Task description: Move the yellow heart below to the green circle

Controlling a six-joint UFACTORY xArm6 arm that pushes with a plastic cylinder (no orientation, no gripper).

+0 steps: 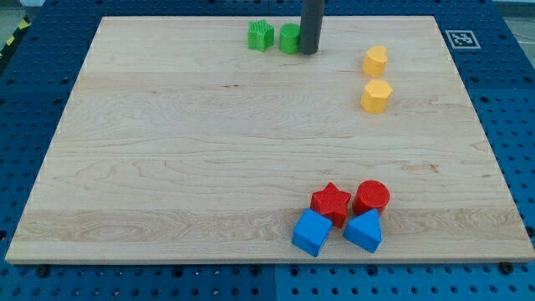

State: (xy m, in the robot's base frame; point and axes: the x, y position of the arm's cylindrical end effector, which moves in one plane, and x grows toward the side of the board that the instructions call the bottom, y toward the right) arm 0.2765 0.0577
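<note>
The yellow heart (375, 60) lies near the view's top right of the wooden board (167, 150). The green circle (289, 38) lies at the view's top centre, partly hidden by my rod. My tip (308, 52) stands at the green circle's right side, touching or almost touching it. The yellow heart is well to the right of the tip and slightly lower in the view.
A green star (261, 35) lies just left of the green circle. A yellow hexagon (376, 96) lies just below the yellow heart. At the view's bottom right sit a red star (331, 201), a red circle (372, 196), a blue cube (312, 232) and a blue triangle (364, 231).
</note>
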